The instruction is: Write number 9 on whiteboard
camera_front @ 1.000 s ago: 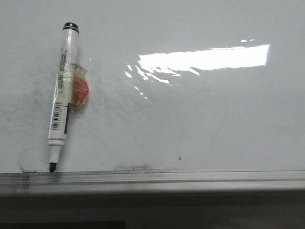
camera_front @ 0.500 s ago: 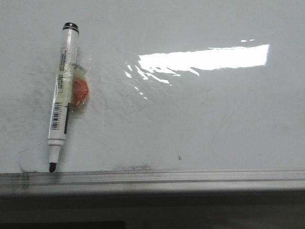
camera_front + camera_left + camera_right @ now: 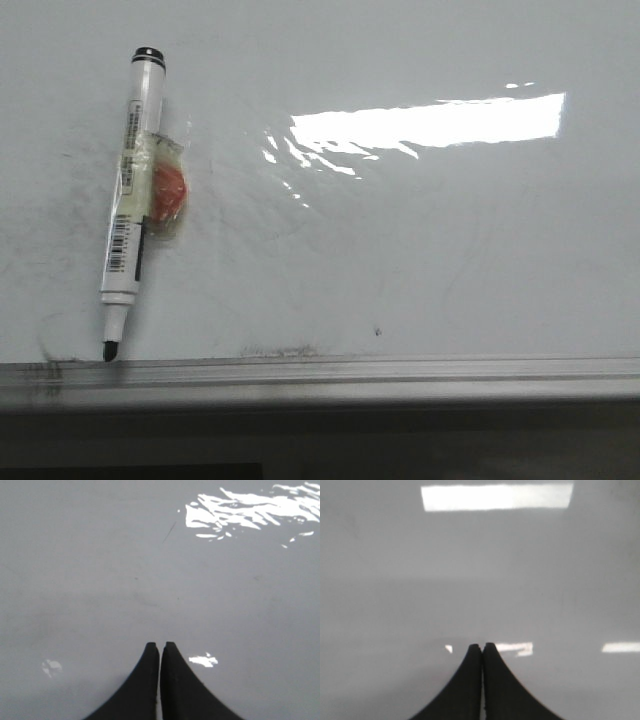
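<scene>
The whiteboard [image 3: 400, 250] fills the front view, glossy white with faint grey smudges, a bright glare patch [image 3: 430, 122] and a grey metal edge rail [image 3: 330, 378] along the near side. No drawn number 9 shows on it. A white marker [image 3: 130, 205] with a black tip lies on the board at the left, uncapped, tip near the rail, with tape and an orange piece [image 3: 167, 192] on its side. My left gripper [image 3: 160, 646] is shut and empty over bare board. My right gripper [image 3: 482, 646] is shut and empty over bare board. Neither gripper shows in the front view.
A dark smudge [image 3: 50, 352] marks the board by the marker tip, and another smudge [image 3: 280, 351] lies along the rail. A dark strip [image 3: 320, 445] runs below the rail.
</scene>
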`<state>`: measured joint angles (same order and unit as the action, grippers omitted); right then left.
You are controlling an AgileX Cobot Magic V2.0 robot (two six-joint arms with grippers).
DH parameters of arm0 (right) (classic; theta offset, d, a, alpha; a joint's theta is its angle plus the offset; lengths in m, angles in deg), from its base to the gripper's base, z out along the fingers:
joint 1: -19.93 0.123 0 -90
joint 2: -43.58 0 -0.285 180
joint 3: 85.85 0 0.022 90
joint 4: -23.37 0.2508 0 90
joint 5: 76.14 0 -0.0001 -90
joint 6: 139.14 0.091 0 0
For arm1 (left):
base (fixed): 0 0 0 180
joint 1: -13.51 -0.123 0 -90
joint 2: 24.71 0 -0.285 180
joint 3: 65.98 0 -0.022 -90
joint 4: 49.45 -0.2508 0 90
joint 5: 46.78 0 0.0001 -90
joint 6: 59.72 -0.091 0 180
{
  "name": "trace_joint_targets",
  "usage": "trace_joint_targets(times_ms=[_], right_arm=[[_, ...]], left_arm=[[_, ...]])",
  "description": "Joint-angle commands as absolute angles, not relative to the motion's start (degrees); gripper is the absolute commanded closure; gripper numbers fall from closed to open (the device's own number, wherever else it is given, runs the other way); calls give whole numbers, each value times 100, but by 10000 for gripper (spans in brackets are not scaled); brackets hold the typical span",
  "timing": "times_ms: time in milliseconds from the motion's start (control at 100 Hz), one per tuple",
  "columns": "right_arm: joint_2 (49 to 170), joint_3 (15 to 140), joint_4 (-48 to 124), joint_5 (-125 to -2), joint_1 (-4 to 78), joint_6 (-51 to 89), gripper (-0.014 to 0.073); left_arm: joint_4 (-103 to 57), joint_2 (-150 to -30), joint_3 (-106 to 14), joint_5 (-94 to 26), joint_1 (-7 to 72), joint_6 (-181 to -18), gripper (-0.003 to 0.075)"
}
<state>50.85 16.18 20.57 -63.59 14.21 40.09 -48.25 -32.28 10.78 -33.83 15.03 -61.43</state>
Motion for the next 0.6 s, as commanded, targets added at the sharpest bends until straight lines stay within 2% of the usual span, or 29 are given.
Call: trace_joint_targets(times_ms=[0, 110, 330, 590], right_arm=[[4953, 1565, 2038, -7248, 1395, 3961, 657], [4953, 1565, 2433, -7614, 1395, 3961, 657], [4953, 1565, 2462, -8887, 1395, 3961, 657], [4953, 1632, 2484, -8176, 1462, 4039, 657]], left_arm=[[-4743, -3066, 1313, -4156, 1493, -6144, 741], [-4743, -3066, 1313, -4593, 1493, -6144, 741], [-4735, -3066, 1313, -4603, 1493, -6144, 741], [-4017, -3066, 1047, -4678, 1493, -6144, 741]])
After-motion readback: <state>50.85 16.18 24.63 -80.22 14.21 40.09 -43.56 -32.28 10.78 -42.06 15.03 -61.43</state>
